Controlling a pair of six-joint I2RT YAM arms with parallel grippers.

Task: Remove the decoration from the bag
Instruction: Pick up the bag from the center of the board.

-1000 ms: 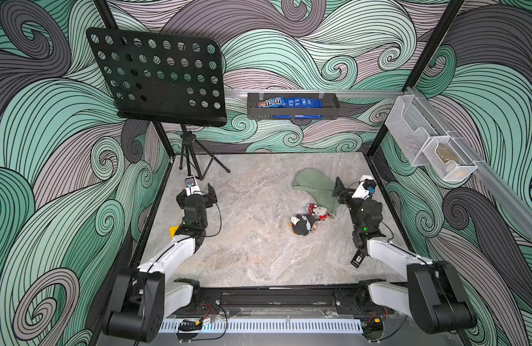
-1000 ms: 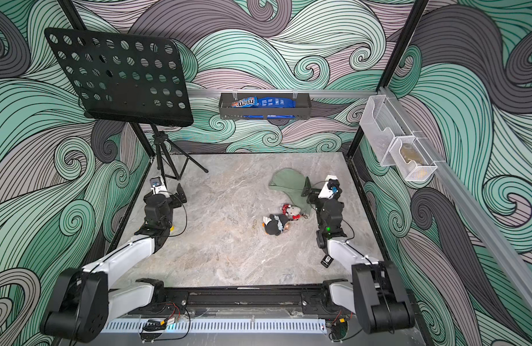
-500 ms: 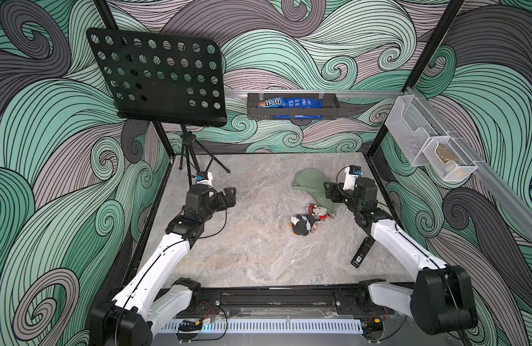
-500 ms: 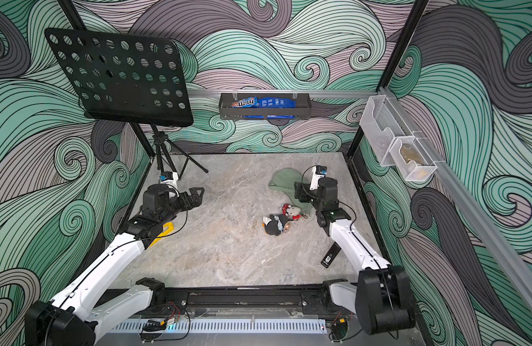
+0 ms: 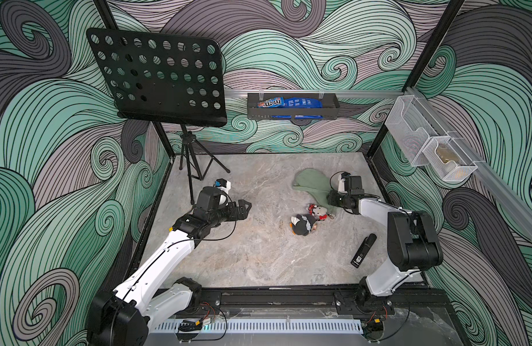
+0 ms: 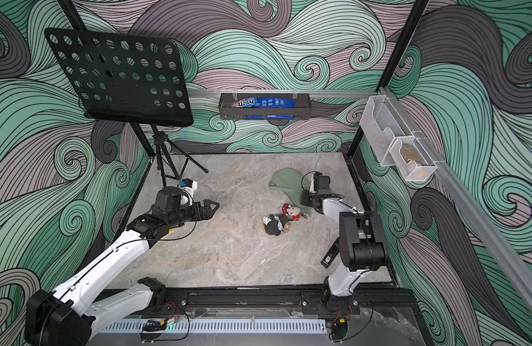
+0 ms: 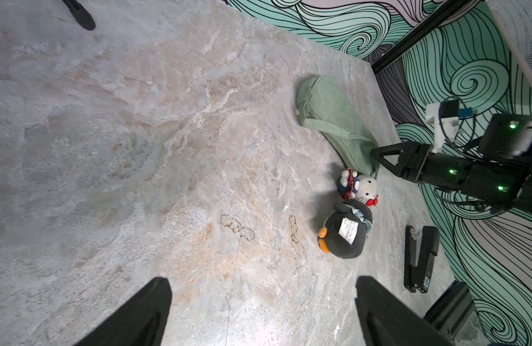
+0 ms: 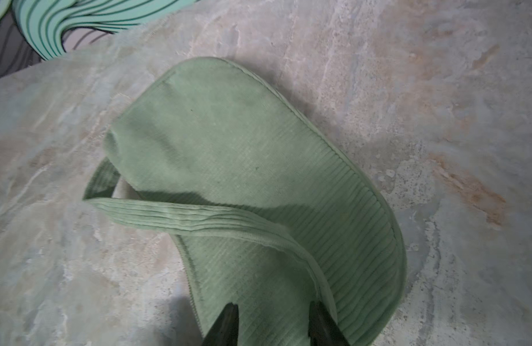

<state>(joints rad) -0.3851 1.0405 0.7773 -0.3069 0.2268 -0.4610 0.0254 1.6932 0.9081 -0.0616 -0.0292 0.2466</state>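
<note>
Over the left of the marble table (image 5: 258,263), the left gripper (image 5: 246,209) hangs with jaws spread wide, touching nothing. Right of centre lie a penguin plush (image 5: 302,224) and a white cat plush (image 5: 318,211), just beside the near end of the sage-green bag (image 5: 311,185). Farther right, the right gripper (image 8: 272,314) straddles that end with narrowed jaws; I cannot tell if it grips.

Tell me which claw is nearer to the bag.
Right. The right claw is over the bag, at its end; the left claw hangs well apart from it.
</note>
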